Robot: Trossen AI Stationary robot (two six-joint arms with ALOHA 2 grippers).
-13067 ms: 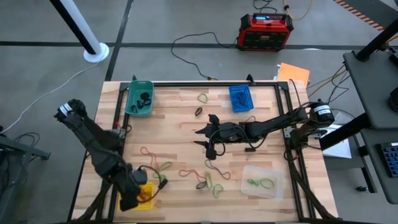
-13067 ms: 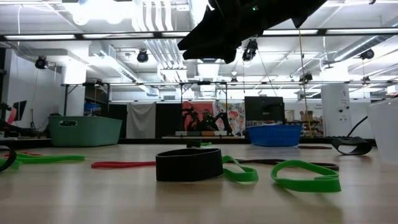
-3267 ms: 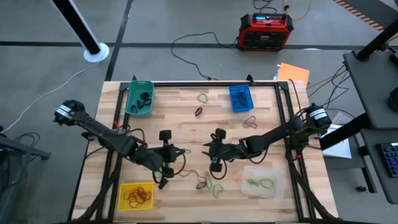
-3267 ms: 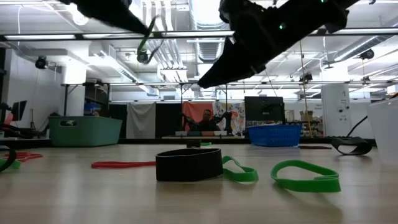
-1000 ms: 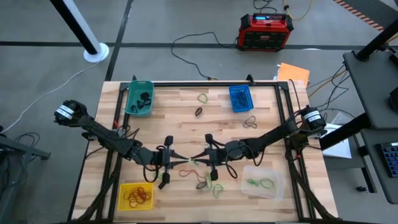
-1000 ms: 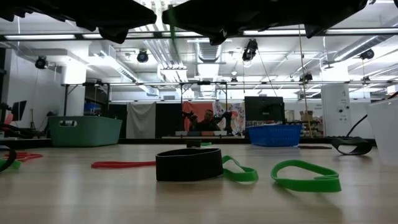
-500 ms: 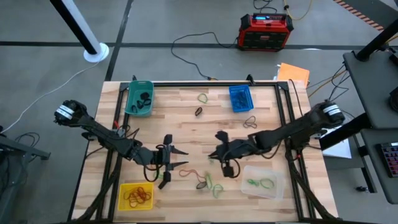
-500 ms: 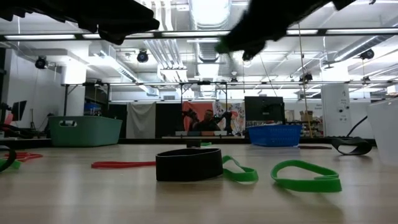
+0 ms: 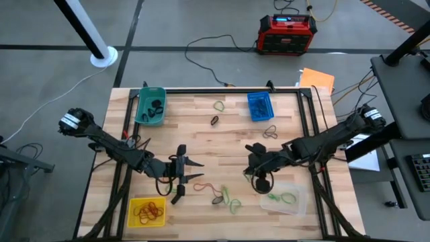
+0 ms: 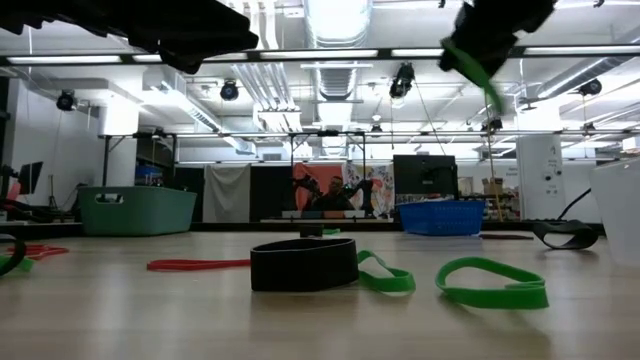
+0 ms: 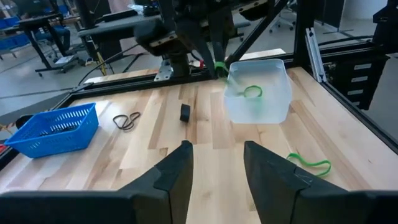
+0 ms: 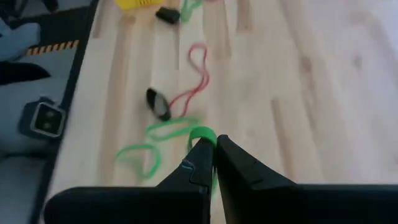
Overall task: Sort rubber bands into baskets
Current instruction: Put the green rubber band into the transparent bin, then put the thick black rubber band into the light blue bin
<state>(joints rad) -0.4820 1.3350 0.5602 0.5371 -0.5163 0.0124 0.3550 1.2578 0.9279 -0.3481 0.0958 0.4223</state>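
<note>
My right gripper (image 9: 250, 165) hangs above the table's middle right, next to the clear basket (image 9: 282, 196), and is shut on a green rubber band (image 12: 202, 134). My left gripper (image 9: 195, 169) stands open over the middle left with nothing between its fingers. The teal basket (image 9: 150, 105) and the blue basket (image 9: 260, 105) sit at the far edge, and the yellow basket (image 9: 147, 211) at the near left. Loose rubber bands lie flat on the wood: a red one (image 9: 205, 187), a green one (image 9: 232, 202) and a black one (image 9: 214, 120). My right gripper pinches the green rubber band at its upper end (image 12: 204, 133) between its two fingertips. The fingers slant down from the table's right side. The band hangs slack below them (image 10: 490, 85), lifted clear of the table.
A green band (image 9: 283, 197) lies in the clear basket, orange ones in the yellow basket, black ones in the teal basket. A black metal frame (image 9: 306, 128) runs along the table's edges. Beyond the far edge are a red-and-black box (image 9: 287, 33) and an orange sheet (image 9: 317, 78).
The two grippers met over the table's middle with the green band between them. My left gripper has opened and let go of it. My right gripper, still shut on the band, has gone toward the table's right edge and up, rolling its wrist as it went.
</note>
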